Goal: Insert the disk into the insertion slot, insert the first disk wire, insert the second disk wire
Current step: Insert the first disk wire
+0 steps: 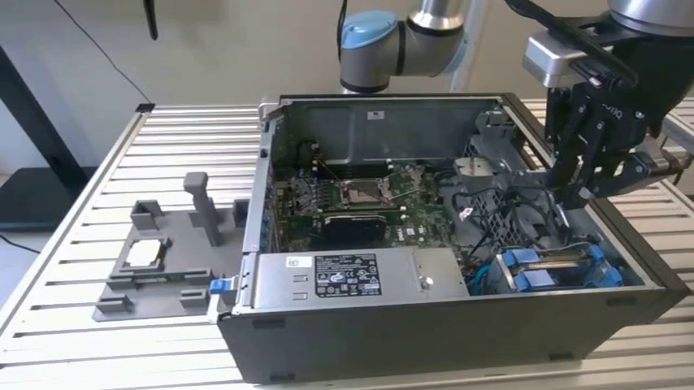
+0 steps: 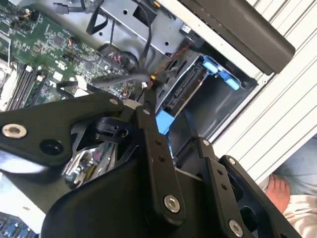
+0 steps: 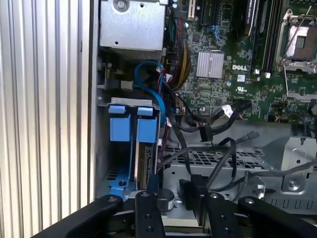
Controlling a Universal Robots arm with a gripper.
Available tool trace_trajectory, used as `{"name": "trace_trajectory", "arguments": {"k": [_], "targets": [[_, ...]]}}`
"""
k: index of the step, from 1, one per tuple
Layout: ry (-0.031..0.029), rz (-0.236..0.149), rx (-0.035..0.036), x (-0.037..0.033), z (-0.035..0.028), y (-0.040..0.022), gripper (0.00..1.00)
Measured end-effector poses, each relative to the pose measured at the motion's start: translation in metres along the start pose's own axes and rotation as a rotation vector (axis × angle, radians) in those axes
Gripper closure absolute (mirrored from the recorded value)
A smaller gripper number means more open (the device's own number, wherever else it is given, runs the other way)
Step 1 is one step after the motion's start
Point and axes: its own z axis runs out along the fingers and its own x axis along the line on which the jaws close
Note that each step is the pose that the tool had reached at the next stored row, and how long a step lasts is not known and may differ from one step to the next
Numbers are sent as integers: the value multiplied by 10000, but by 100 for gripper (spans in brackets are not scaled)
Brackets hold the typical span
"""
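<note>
The disk (image 1: 555, 266), framed by its blue carrier, sits inside the insertion slot (image 2: 213, 105) at the front corner of the open computer case (image 1: 434, 333), on the exterior view's right. The gripper (image 1: 580, 191) hangs just above that corner, its fingers (image 3: 194, 196) released and apart, grasping nothing. Loose black cables (image 3: 213, 124) lie near the disk. The case rests on a slatted metal worktop (image 1: 130, 349).

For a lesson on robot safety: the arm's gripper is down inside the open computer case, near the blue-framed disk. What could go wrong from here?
1. Loose black cables cross the space beside the disk. The gripper sits right among them and might snag or drag one.
2. The circuit board lies close by, so a sideways slip could knock its parts.
</note>
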Motion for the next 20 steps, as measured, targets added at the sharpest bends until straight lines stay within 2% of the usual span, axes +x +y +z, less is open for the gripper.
{"name": "trace_trajectory", "arguments": {"k": [3,5,13,15,16,17,20], "targets": [[5,-50,146,-52,33,3,60],[3,-89,235,-61,51,5,60],[15,-98,238,-61,52,5,62],[19,-99,238,-61,52,5,75],[23,-99,238,-61,53,5,75],[28,-100,238,-61,54,5,81],[47,-102,236,-61,54,5,81]]}}
